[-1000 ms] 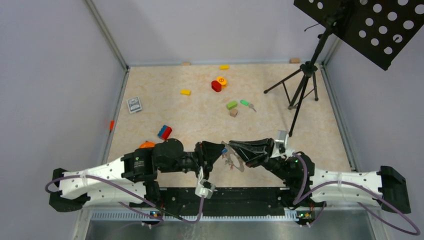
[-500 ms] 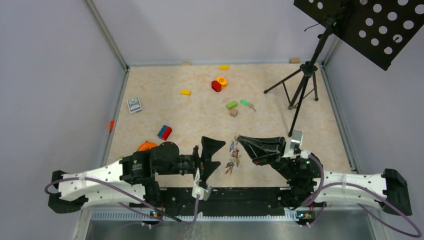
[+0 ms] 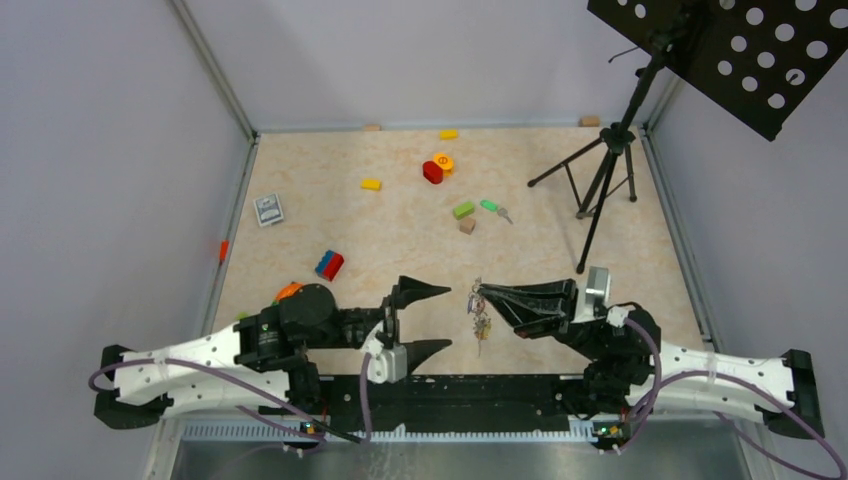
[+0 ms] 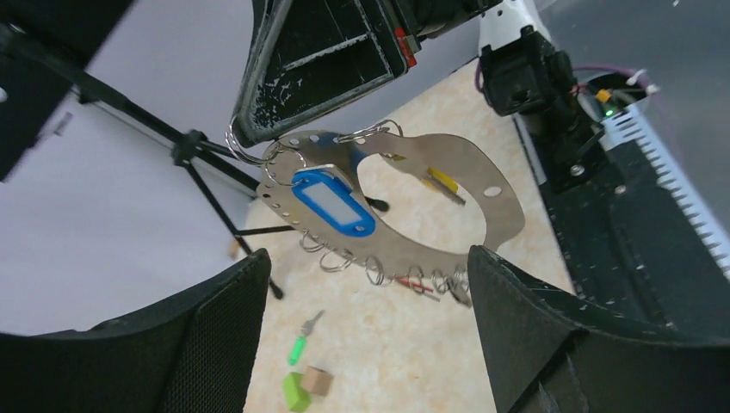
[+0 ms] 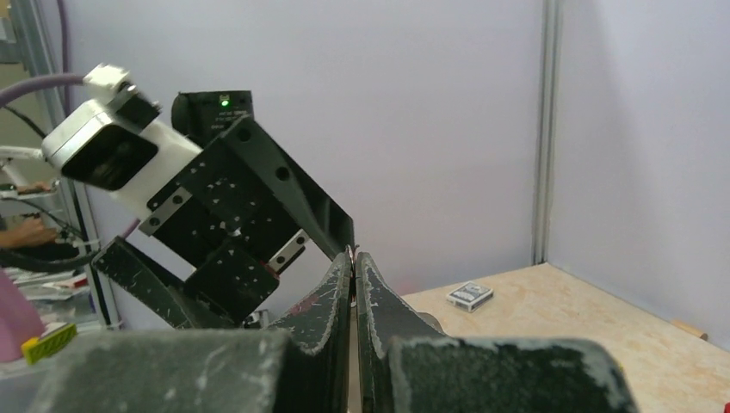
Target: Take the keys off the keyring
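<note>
Up in the air between the two arms, the right gripper (image 3: pixel 480 291) is clamping the keyring (image 4: pixel 469 162) by one end, fingers pressed together on it, and the blue key tag (image 4: pixel 331 200) is dangling off its small rings. Left gripper (image 3: pixel 442 318) is hanging wide open, aimed straight at it, both forearms reaching high and inward. I'm thinking the left should be grabbing that blue tag squarely and working it round the ring, not yanking

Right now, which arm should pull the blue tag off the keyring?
Left. The left gripper is open, facing the keyring, which hangs from the shut right gripper; the blue tag lies straight ahead.
</note>
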Tool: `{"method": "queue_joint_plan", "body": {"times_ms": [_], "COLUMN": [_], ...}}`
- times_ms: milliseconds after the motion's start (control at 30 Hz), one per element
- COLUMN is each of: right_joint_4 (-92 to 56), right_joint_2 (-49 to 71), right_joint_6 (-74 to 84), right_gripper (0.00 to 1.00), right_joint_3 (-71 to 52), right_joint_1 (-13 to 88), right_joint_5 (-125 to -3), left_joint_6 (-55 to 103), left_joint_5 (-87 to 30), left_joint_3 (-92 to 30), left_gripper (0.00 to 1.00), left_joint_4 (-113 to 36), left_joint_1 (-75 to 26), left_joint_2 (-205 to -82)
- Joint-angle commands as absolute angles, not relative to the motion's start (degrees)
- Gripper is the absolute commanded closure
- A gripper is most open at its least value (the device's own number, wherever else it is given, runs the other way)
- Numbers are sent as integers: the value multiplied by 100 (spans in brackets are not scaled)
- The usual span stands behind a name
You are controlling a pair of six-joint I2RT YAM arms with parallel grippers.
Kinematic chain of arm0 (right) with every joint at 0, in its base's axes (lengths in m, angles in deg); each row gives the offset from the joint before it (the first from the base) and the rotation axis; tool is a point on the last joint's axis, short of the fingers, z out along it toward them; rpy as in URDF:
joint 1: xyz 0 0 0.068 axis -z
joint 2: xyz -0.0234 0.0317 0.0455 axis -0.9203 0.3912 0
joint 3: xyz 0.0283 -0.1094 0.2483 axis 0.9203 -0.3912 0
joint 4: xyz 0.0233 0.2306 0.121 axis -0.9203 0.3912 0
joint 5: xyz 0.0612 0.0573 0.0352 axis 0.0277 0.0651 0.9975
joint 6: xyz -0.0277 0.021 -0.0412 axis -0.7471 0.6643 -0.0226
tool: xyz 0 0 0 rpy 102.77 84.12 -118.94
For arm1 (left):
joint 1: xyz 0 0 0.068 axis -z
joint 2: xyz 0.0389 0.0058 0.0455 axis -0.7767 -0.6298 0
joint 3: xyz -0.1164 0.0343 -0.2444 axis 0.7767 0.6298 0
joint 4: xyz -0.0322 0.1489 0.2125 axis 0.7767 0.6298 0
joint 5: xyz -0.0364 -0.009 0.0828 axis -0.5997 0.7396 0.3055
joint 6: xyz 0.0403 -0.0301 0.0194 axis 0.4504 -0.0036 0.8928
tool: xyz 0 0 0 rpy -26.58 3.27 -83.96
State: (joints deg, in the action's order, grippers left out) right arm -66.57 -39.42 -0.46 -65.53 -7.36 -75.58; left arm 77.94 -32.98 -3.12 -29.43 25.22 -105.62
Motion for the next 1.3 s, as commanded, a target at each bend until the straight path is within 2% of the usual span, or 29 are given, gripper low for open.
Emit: {"method": "queue_joint_plan", "body": {"times_ms": [0,67,233,300,467,500,533,600,900,1100,1267], "right_joint_4": [-5897,-5512,-4752,-4631,-4759,-4794,-4815,-4825,-4463,-4496,-3828], "right_joint_2": [-4223,-4306,-4342,-4335,-4360,-4372,-4398,-4447,-4586,-4589,-4513], "right_joint_6": [-146,-156,-380,-442,-626,-659,-694,-848,-1766,-2335,-3157], "right_gripper": [100,100,100,100,100,100,100,100,100,100,100], "right_joint_3": [-6076,-5970,-5687,-5635,-5713,-5739,-5765,-5803,-5702,-5739,-5459], "right_joint_1": [-690,-694,-689,-694,-695,-691,-693,-694,-694,-694,-690], "right_joint_5": [-6972,-6689,-5973,-5854,-5738,-5745,-5754,-5674,-4878,-4416,-4020], "left_joint_6": [5898,5537,5278,5184,4873,4824,4813,4773,4792,4857,5053], "left_joint_5": [-3232,-3194,-3532,-3628,-3559,-3479,-3423,-3291,-3186,-3554,-3905], "left_joint_3": [-565,-654,-616,-514,-489,-534,-574,-632,-302,-271,-197], "left_gripper": [14,16,46,49,48,45,34,28,30,31,29], "left_joint_4": [-3404,-3421,-3807,-4042,-4211,-4151,-4071,-3938,-4411,-4568,-4710], "left_joint_1": [2535,2537,2533,2538,2533,2533,2533,2537,2534,2533,2533], "left_joint_2": [-10932,-11035,-10936,-10765,-10488,-10465,-10447,-10395,-10169,-10280,-10315]}}
